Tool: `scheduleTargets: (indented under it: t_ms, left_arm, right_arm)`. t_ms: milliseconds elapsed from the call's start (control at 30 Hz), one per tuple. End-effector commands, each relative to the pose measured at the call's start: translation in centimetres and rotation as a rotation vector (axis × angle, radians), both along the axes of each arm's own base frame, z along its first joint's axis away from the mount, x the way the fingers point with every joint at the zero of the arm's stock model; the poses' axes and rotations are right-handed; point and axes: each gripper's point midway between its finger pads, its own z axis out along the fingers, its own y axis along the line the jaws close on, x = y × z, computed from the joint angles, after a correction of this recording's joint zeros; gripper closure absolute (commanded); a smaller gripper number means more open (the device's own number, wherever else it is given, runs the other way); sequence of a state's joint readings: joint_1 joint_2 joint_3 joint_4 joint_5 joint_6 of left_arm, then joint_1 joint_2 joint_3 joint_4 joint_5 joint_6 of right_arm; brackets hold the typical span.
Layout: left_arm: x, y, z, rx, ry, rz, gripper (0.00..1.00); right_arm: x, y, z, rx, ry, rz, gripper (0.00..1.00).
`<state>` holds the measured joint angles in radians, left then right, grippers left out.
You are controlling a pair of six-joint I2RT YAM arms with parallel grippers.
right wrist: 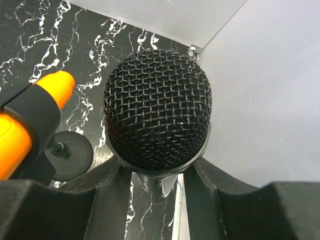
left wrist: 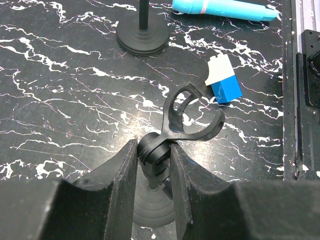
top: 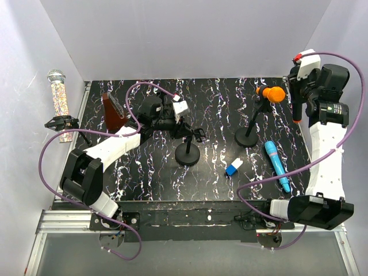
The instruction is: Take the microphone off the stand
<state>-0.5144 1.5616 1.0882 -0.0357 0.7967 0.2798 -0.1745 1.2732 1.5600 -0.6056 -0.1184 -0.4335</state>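
Microphone (top: 296, 106) first, from the top view: it hangs in the right gripper (top: 298, 86) over the far right corner of the table (top: 218, 98), close to the right wall and apart from the stand (top: 187, 154) at mid-table. Just to its left an orange microphone (top: 271, 93) sits on a second stand (top: 247, 137). A blue microphone (top: 277, 165) and a blue-and-white block (top: 233, 168) lie on the near right part of the surface. Bare room shows along the far edge and at the near left. The left gripper (top: 187, 129) reaches to the top of the stand. A glitter microphone (top: 57, 95) stands off the table's left edge.

From the left wrist view, the left gripper (left wrist: 154, 150) is clamped tight on the stand's (left wrist: 150, 205) joint, just below the clip (left wrist: 187, 117). The clip's forked ring holds nothing. Beyond it are the block (left wrist: 223, 82), the second stand's (left wrist: 142, 37) base and the blue microphone (left wrist: 225, 7); the table's edge runs down the right.

From the right wrist view, the microphone's (right wrist: 157, 110) round black mesh head (its handle is hidden behind it) fills the middle, gripped between the right gripper's (right wrist: 157, 175) two fingers (right wrist: 107, 177). The wall is close on the right. The orange microphone (right wrist: 55, 87) sits just to the left.
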Motion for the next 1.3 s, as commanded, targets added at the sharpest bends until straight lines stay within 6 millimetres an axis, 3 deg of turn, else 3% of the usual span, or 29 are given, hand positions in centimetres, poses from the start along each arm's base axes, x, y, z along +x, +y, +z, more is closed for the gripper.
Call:
scheduleTargets:
  t_ms: [0, 100, 233, 300, 600, 733, 900, 1000, 1133, 1267]
  left_arm:
    - [0.6, 0.1, 1.3, 0.005, -0.052, 0.014, 1.0]
    - [0.6, 0.2, 1.4, 0.007, -0.052, 0.017, 1.0]
    - [0.5, 0.4, 1.6, 0.01, -0.062, 0.025, 1.0]
    - [0.4, 0.5, 1.5, 0.015, -0.057, 0.026, 1.0]
    - [-0.4, 1.1, 2.3, 0.032, -0.078, 0.009, 1.0]
    - [-0.4, 1.2, 2.7, 0.037, -0.056, 0.028, 1.0]
    - [-0.8, 1.7, 2.6, 0.07, -0.015, 0.039, 1.0]
    - [-1.0, 1.9, 2.2, 0.079, -0.003, 0.047, 1.0]
    - [-0.3, 1.8, 2.2, 0.086, -0.016, 0.059, 1.0]
    - [0.2, 1.7, 2.2, 0.085, -0.034, 0.064, 1.0]
  right_arm:
    - [-1.2, 1.0, 5.4, -0.07, -0.192, 0.067, 0.99]
    - [-1.8, 1.0, 2.6, 0.011, -0.097, 0.026, 0.99]
    - [-2.9, -1.0, -5.6, 0.061, 0.128, -0.078, 0.99]
    - [-3.4, -2.0, -8.3, 0.081, 0.18, -0.112, 0.99]
    - [-5.1, -6.9, -17.7, 0.013, 0.345, -0.221, 0.99]
    - [-5.4, -8.3, -21.9, -0.027, 0.434, -0.182, 0.99]
    - [-5.0, -9.7, -25.2, -0.054, 0.498, -0.169, 0.99]
    - [-5.9, -9.8, -27.2, -0.051, 0.564, -0.165, 0.99]
    - [-8.8, -7.9, -30.2, 0.091, 0.72, -0.174, 0.99]
    - [-10.4, -6.9, -32.2, 0.135, 0.749, -0.192, 0.99]
